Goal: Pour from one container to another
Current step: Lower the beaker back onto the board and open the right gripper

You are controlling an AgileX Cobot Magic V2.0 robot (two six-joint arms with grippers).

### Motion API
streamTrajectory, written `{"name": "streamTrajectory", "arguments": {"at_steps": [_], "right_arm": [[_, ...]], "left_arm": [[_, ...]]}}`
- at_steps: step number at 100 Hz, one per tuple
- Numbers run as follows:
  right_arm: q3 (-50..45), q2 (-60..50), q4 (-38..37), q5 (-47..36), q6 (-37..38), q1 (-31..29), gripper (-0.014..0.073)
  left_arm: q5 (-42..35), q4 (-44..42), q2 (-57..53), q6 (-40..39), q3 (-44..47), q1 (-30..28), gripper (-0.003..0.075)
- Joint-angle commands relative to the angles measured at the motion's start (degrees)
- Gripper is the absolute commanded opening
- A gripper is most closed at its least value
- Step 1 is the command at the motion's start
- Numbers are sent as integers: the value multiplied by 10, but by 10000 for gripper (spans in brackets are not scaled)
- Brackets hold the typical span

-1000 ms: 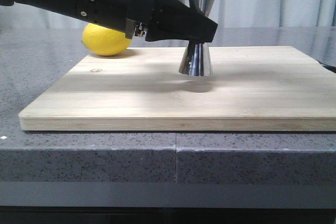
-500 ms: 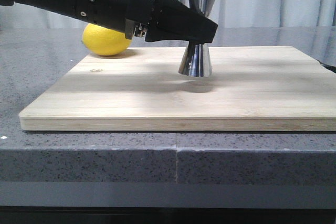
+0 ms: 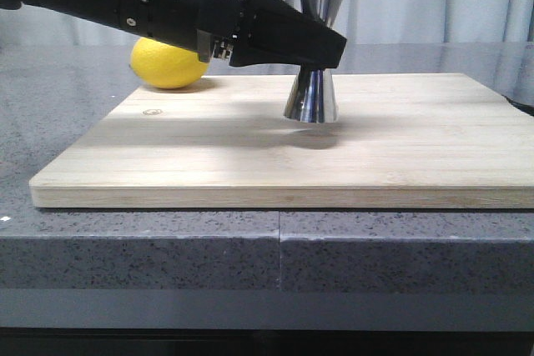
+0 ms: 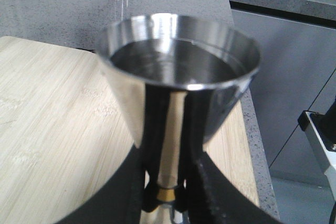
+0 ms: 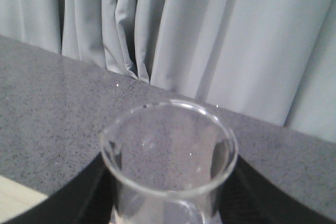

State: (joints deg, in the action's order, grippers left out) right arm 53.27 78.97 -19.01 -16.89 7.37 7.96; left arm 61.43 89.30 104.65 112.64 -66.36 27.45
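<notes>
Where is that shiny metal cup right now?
In the front view the steel jigger is held upright just above the wooden board, near its middle, right of the lemon, with the left gripper closed around its narrow waist.

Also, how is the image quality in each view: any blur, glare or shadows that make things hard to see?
Front view: sharp; the left hand and jigger cast a soft shadow on the wooden board. Left wrist view: bright glare streaks on the jigger's rim and side, background soft. Right wrist view: the glass beaker is blurred and hard to separate from the grey counter.
</notes>
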Motion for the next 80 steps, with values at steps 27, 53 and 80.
{"name": "streamTrajectory", "arguments": {"at_steps": [27, 53, 80], "right_arm": [[-63, 50, 13, -196, 5, -4, 241], [-131, 72, 13, -257, 5, -4, 241], [-134, 114, 22, -306, 5, -4, 241]], "left_arm": [[38, 36, -33, -4, -18, -1, -13], [39, 36, -33, -4, -18, -1, -13], [39, 36, -33, -4, -18, -1, -13]]}}
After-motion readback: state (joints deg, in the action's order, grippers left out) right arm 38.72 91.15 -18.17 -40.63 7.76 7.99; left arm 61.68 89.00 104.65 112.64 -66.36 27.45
